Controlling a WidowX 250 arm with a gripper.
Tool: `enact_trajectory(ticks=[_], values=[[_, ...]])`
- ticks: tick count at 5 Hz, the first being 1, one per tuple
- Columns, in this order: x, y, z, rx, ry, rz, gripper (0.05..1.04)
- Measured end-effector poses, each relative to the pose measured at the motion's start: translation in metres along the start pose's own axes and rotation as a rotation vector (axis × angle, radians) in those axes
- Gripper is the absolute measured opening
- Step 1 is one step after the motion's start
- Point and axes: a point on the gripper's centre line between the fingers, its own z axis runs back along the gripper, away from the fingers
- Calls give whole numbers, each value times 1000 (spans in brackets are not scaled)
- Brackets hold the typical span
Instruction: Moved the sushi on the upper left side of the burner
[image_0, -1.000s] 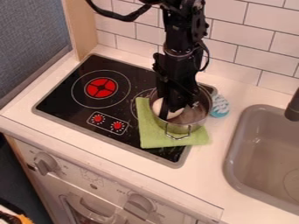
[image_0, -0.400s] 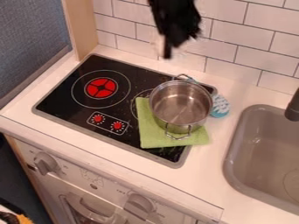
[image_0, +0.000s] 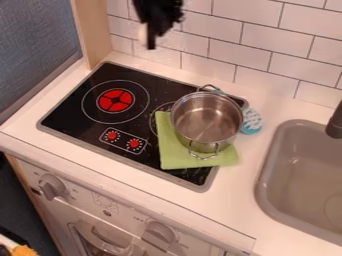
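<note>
At the near left corner lay something orange (image_0: 23, 251), and beyond it stood the white oven front (image_0: 100, 212) with its knobs. On the black cooktop (image_0: 87, 132), a green cloth (image_0: 175, 159) lay at the right, a steel pot (image_0: 206, 144) upon it; a blue-and-white thing (image_0: 251, 122) was just beside the pot, and the sink (image_0: 294, 185) further right. The red burner (image_0: 115, 100) was at the left. Farthest, before the tiles (image_0: 257, 32), hung the gripper (image_0: 147, 41), raised high, its fingers closed on the pale sushi (image_0: 143, 34).

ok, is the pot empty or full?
Empty: the pot stands open, its bare metal bottom and inner wall in plain sight.
</note>
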Motion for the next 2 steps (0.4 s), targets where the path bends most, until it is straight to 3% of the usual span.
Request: enact_trajectory(ticks=[1,2], values=[[-16,25,-30,18,35,34,459],[-38,41,-61,8,101,50,459]])
